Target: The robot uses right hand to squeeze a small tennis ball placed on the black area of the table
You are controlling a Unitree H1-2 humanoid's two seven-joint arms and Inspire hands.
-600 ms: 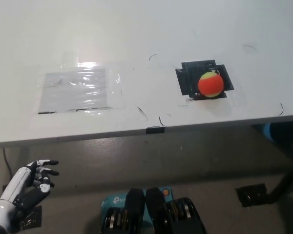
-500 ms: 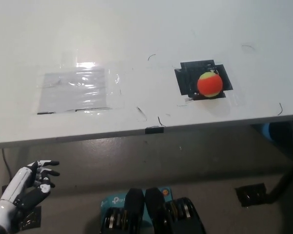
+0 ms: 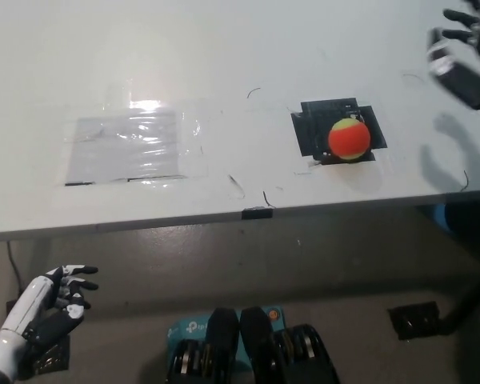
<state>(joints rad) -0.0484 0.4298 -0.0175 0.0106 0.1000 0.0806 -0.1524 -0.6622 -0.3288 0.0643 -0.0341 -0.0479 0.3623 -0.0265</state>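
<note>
One ball (image 3: 350, 138) on black patch (image 3: 313, 132) | right hand (image 3: 462, 54) spread, apart | clear sheet (image 3: 128, 146) leftward

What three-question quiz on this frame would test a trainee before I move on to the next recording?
1. True or false: the right hand touches the ball.
2. What does the ball rest on?
   A. clear film
   B. black patch
   C. the floor
3. Fill in: the left hand rests below the ___ edge.

Key:
1. False; it is above the table, apart from the ball, fingers spread.
2. B, the black patch.
3. Table.
</note>
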